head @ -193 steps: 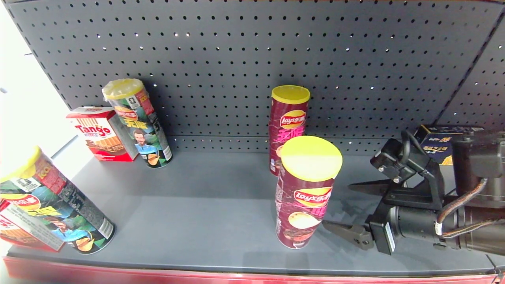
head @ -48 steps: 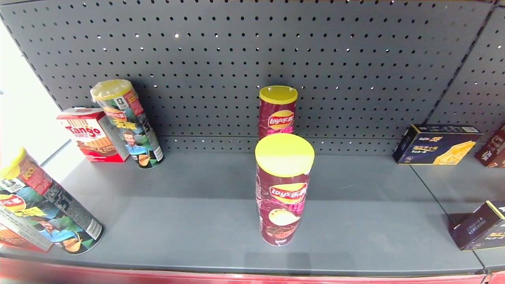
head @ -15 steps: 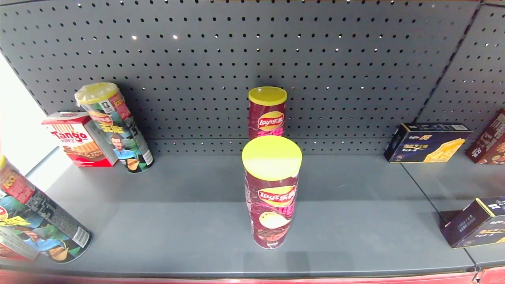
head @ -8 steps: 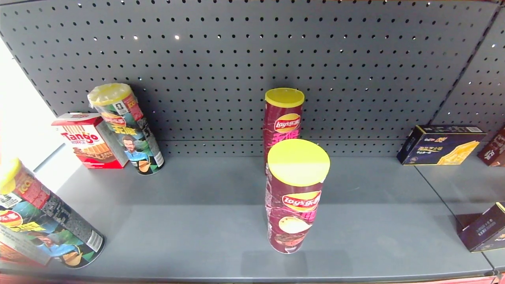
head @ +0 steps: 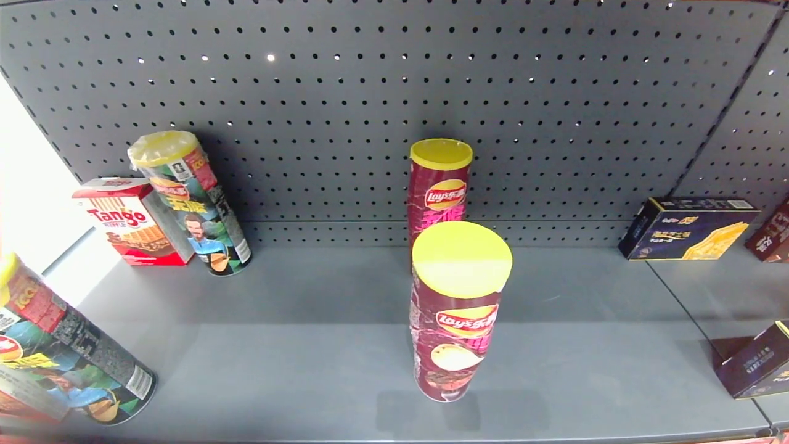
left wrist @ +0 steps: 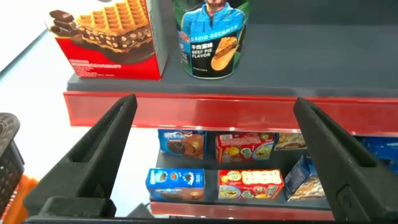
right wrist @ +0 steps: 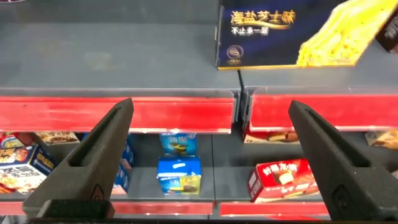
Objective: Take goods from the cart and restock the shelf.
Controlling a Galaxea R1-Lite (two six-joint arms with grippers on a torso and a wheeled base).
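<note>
On the grey shelf [head: 308,345], the scene differs from 12.9 s ago: the right end effector [right wrist: 211,107] then lay open beside the front maroon chip can [head: 459,320] and has since drawn back. The head view itself has shifted slightly, so the goods have kept their places. The 2 maroon cans stand upright in line, the rear maroon chip can [head: 439,185] close to the pegboard [head: 394,92]. Both carry yellow lids, so their contents are hidden. At the left stand 2 lidded green cans, the rear green can [head: 188,203] just beside a red wafer box [head: 129,222] and the front green can [head: 68,351] near the shelf's edge. A dark blue box [head: 690,227] lies at the right rear. Both end effectors are spread wide and hold nothing, facing the shelf's red front strip [left wrist: 199,112]. The left end effector [left wrist: 214,104] is before the wafer box, the right before the blue box. Small boxes [right wrist: 179,174] fill the lower shelf.
</note>
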